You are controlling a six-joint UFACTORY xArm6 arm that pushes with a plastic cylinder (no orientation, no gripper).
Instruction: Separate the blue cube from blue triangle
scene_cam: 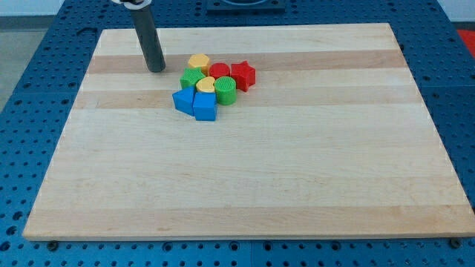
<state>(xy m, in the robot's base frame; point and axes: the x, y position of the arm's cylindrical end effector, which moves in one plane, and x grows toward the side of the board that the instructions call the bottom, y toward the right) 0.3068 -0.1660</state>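
Two blue blocks sat nearest the board's [245,193] bottom edge within a tight cluster toward the top edge, left of centre: the blue cube [184,100] touching the blue triangle [205,106] on its left. Behind them lay a green block [192,79], a small yellow block [205,85] and a green cylinder [225,90]. Farther back came a yellow block [198,62], a red cylinder [219,72] and a red star [243,74]. My tip [156,69], a bare rod without jaws, stood left of the cluster, near the yellow block, apart from both blue blocks.
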